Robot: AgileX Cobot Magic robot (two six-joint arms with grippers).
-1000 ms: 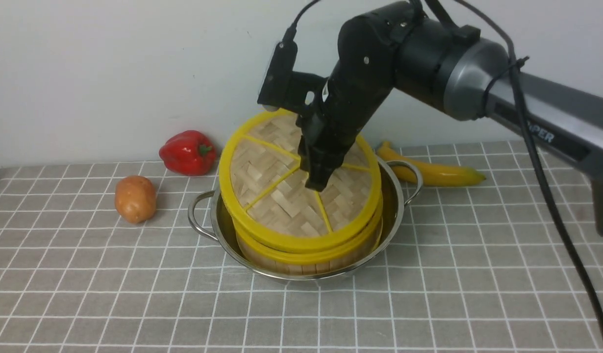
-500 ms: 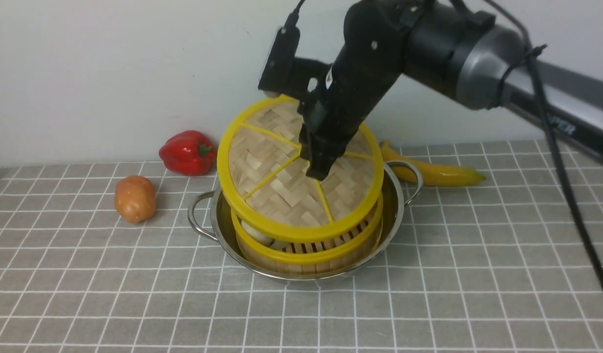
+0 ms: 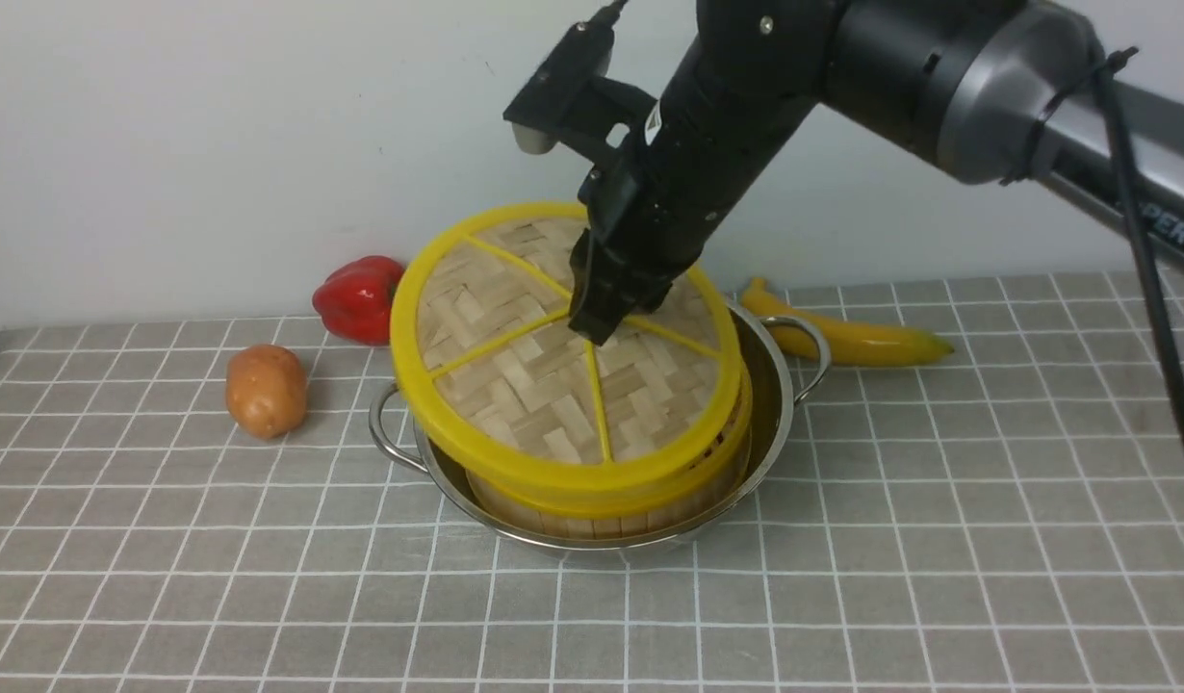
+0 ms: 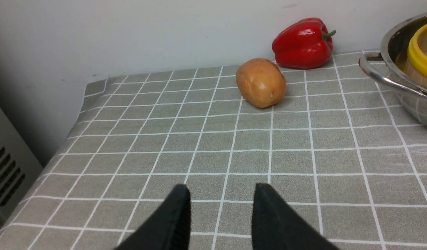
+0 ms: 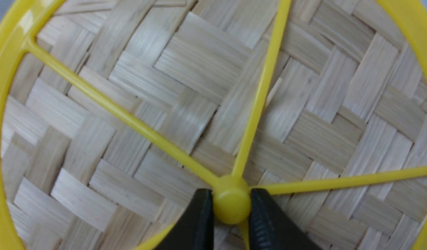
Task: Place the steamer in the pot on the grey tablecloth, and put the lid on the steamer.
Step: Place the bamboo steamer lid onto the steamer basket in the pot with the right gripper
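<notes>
Left end effector (image 4: pixel 221 211) hangs parted above the grey tablecloth (image 4: pixel 165 139) — potato (image 4: pixel 261 82) and red pepper (image 4: pixel 302 43) beyond.

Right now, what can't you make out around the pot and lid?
- Steamer contents: front view, lid covers them.
- Whether the lid sits on the rim at the back: right gripper and arm block it.
- Pot: left wrist view, cut off by the edge.
- Lid's edge: right wrist view, cropped.

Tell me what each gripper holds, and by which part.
The right gripper holds the lid by its central yellow knob, one finger on each side. The left gripper is open and holds nothing.
</notes>
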